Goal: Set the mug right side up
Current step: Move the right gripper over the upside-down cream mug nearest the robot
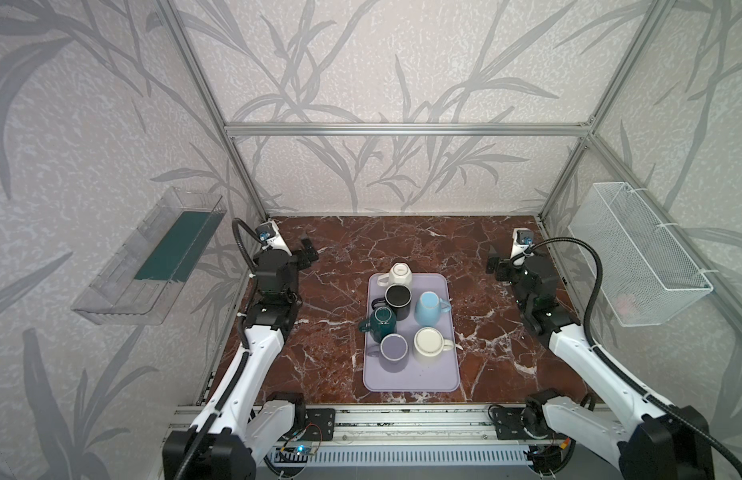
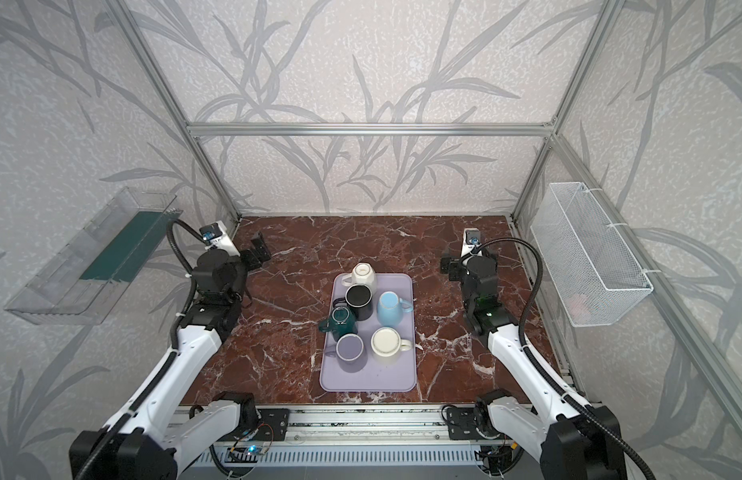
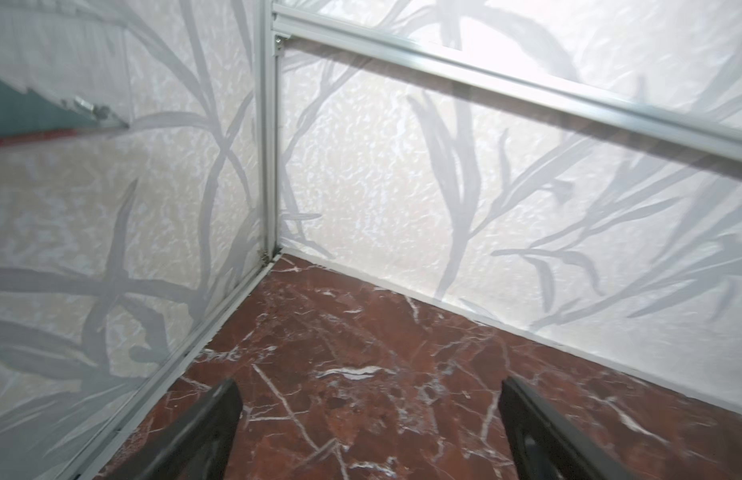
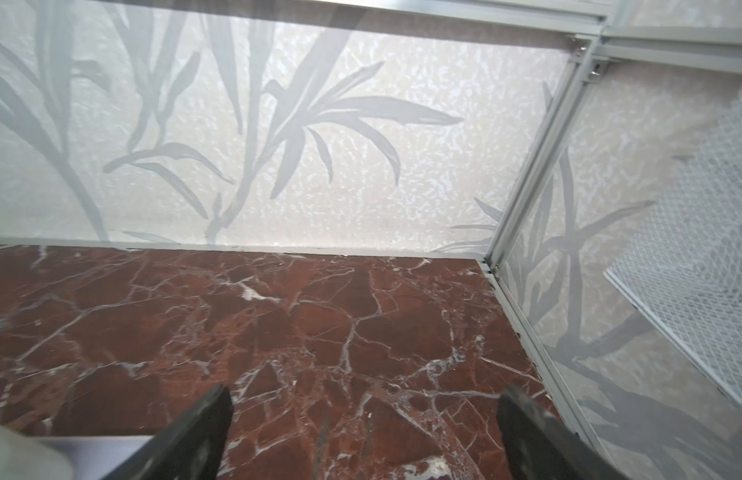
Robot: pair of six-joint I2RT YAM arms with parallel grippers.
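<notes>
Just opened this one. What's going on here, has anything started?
Nothing is being handled yet. Both arms sit at the sides of the table. The left gripper and right gripper are open and empty, well away from the lavender tray in the middle. Six mugs are grouped on the tray. The white mug at its far edge and the teal mug show their bases, so they look upside down.

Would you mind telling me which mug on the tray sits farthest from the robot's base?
The white mug at the far edge of the tray, just behind the black mug; the other five stand nearer.
</notes>
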